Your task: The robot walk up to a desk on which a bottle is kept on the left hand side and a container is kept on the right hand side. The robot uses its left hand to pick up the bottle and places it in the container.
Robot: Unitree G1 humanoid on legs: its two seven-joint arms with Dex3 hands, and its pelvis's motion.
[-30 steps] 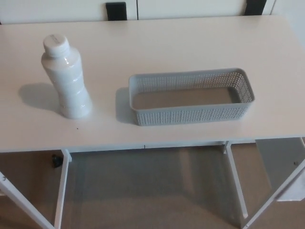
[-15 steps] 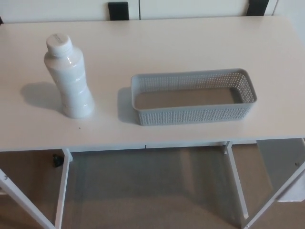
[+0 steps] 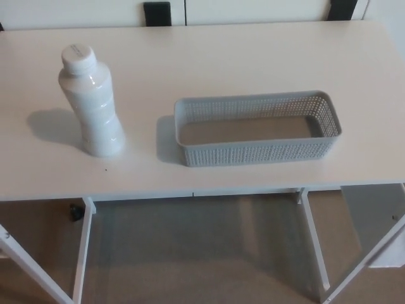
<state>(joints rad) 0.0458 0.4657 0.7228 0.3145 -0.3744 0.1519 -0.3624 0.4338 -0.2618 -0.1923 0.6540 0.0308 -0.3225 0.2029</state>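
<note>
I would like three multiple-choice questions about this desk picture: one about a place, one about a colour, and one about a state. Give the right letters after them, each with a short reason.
1. Where does the bottle stand in relation to the basket?
A. inside it
B. to its left, apart from it
C. behind it, touching

2. What colour is the basket?
A. grey
B. red
C. black

3. In what state is the bottle?
A. lying on its side
B. upright without a cap
C. upright with its cap on

Answers:
1 B: bare desk shows between the two.
2 A: its perforated walls are grey.
3 C: it stands on its base with the white cap on top.
</note>
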